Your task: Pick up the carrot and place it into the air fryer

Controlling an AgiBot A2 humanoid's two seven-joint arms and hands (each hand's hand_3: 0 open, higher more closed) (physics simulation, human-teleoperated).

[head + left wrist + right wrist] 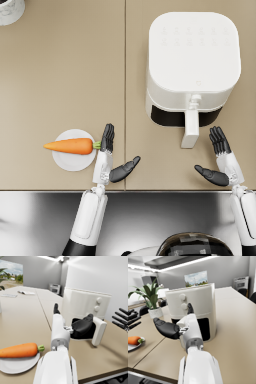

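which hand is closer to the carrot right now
Left. The left hand sits open right beside the carrot, fingertips by its green stem end. The right hand is open far across, by the air fryer's handle.

Large white rounded-square air fryer (192,55): smooth plastic look, satin, soft sheen on top; faint embossed marks on lid. Its white bar-shaped drawer handle (190,127): same smooth plastic. Beige flat table top (60,75): matt, even, no grain visible. Small round white plate (72,159): smooth, slightly glossy, ceramic-like. Orange tapered carrot (70,146): smooth skin, dull sheen. Left hand (111,160) and right hand (220,160): dark matt fingers, white glossy shells. Grey metallic strip (150,210) at table's near edge: brushed, reflective.
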